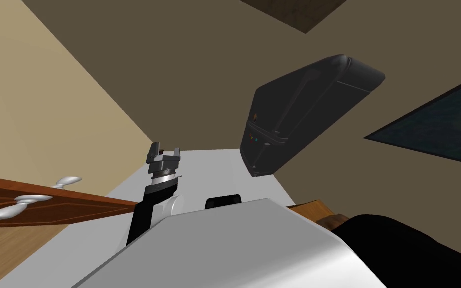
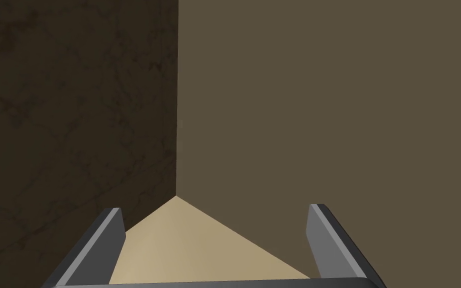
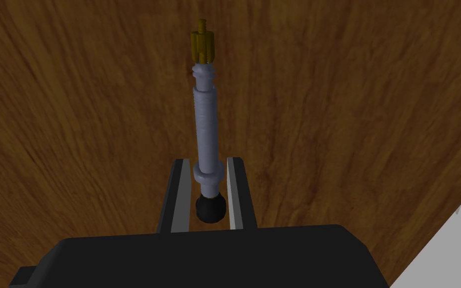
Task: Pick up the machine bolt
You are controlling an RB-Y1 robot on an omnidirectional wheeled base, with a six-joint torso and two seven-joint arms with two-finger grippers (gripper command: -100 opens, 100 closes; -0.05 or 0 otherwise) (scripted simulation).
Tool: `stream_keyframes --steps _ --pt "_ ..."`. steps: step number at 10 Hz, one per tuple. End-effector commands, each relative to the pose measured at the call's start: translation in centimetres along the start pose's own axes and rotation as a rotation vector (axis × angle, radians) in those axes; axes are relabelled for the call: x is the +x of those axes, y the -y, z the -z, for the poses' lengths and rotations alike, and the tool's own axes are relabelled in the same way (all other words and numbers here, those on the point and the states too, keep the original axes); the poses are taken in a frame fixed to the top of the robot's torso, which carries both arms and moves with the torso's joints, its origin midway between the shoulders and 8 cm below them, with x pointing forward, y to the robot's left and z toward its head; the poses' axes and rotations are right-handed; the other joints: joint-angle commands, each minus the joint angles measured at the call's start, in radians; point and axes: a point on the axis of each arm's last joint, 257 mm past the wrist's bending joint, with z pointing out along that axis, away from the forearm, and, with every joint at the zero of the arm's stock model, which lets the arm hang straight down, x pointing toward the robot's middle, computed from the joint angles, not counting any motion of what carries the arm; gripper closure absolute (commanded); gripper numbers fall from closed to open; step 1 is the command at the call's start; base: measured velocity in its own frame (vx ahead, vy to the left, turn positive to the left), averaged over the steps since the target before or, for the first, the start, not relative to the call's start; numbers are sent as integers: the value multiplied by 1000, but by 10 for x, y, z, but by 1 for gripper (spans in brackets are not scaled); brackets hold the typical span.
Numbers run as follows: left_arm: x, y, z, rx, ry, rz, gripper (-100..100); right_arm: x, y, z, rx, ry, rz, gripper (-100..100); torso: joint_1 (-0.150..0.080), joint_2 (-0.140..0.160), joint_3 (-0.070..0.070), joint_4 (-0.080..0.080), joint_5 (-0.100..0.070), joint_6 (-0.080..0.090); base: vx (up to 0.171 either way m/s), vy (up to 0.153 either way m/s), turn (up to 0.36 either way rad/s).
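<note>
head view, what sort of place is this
Probably an indoor room of a house, maybe a workroom: a reddish-brown wooden door with silver lever handles, a black boxy machine with small lights, and a beige wall.

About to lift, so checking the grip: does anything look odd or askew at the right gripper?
One thing: the fingers of the right gripper hold the machine bolt only at its black-headed end, so the grey shaft and yellow tip stick out far beyond them over the wooden surface. It may pivot when lifted. Nothing looks damaged.
</note>
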Motion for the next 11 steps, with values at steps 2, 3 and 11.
stream_keyframes --steps 2,3,11 --pt "0 0 0 0 0 0 0 10 -9 4 9 -6 -30 100 0 -1 0 0 0 0 -21 -13 83" --pt "0 0 0 0 0 0 0 1 -16 1 -7 13 -28 100 0 0 0 0 0 0 -29 -21 100" --pt "0 0 0 0 0 0 0 41 -72 24 -15 -31 -177 100 0 1 1 0 -1 1 -41 -25 150"
